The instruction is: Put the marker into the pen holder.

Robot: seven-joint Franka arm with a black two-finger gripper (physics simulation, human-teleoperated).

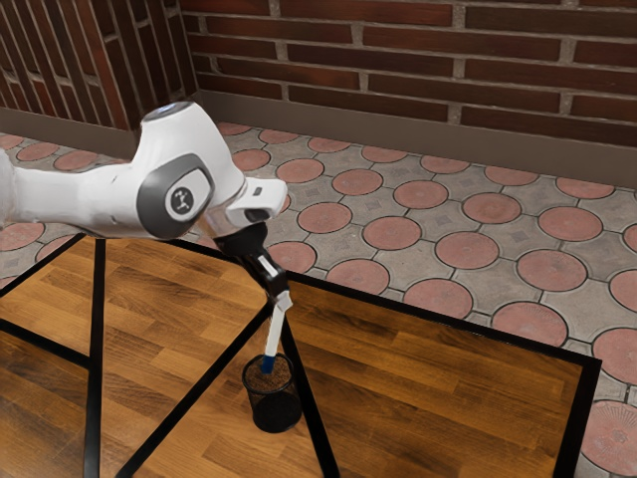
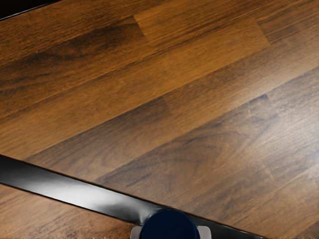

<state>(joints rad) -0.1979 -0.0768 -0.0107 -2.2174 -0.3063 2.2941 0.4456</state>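
In the exterior view my gripper (image 1: 283, 297) is above the black mesh pen holder (image 1: 275, 408), shut on the upper part of the white marker (image 1: 277, 331). The marker hangs slightly tilted, and its blue lower end overlaps the holder's open mouth; whether it is below the rim I cannot tell. The pen holder stands upright on the table. In the wrist view the marker's dark blue round end (image 2: 169, 226) sits between the pale fingertips of my gripper (image 2: 170, 233), one on each side.
The wooden table (image 1: 438, 388) has black strips across it and a black border. One strip (image 1: 311, 408) runs right beside the holder. Beyond the table's far edge lie a tiled floor (image 1: 468, 249) and a brick wall.
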